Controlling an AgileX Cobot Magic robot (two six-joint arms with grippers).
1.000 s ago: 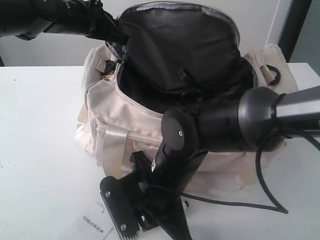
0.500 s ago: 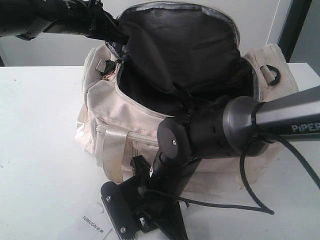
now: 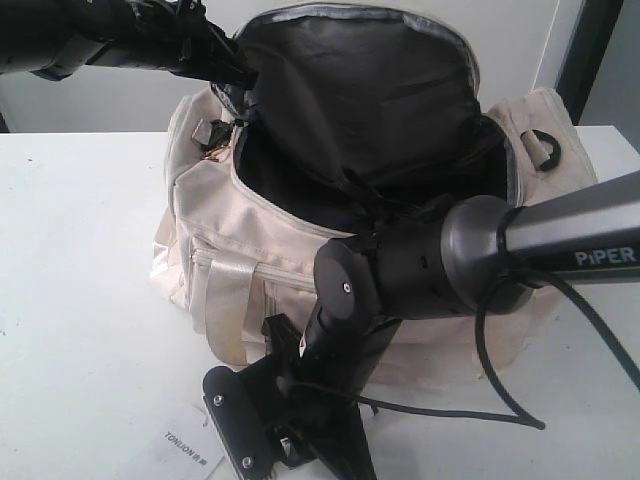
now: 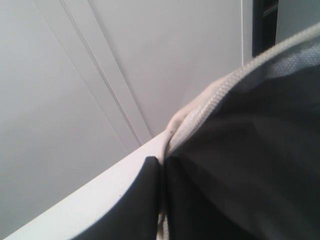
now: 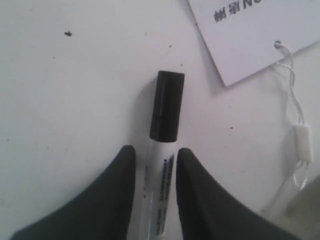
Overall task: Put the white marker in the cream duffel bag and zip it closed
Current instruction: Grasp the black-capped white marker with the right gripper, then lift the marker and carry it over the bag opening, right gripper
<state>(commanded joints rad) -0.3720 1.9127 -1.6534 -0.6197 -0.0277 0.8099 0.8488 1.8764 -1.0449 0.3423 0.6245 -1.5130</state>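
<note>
The cream duffel bag (image 3: 250, 260) sits in the middle of the white table (image 3: 80, 250) with its top flap (image 3: 360, 90) standing upright, dark lining showing. The left gripper (image 3: 238, 68) is clamped on the flap's far-left zipper edge. The white marker (image 5: 159, 175) is outside the bag, lying flat on the table on the bag's near side, just right of the paper tag (image 5: 250, 35). The right gripper (image 5: 156, 155) is lowered over it – its two dark fingers (image 5: 112, 195) are part open on either side of the barrel, not yet gripping it, and the dark cap pokes out beyond the fingertips
</note>
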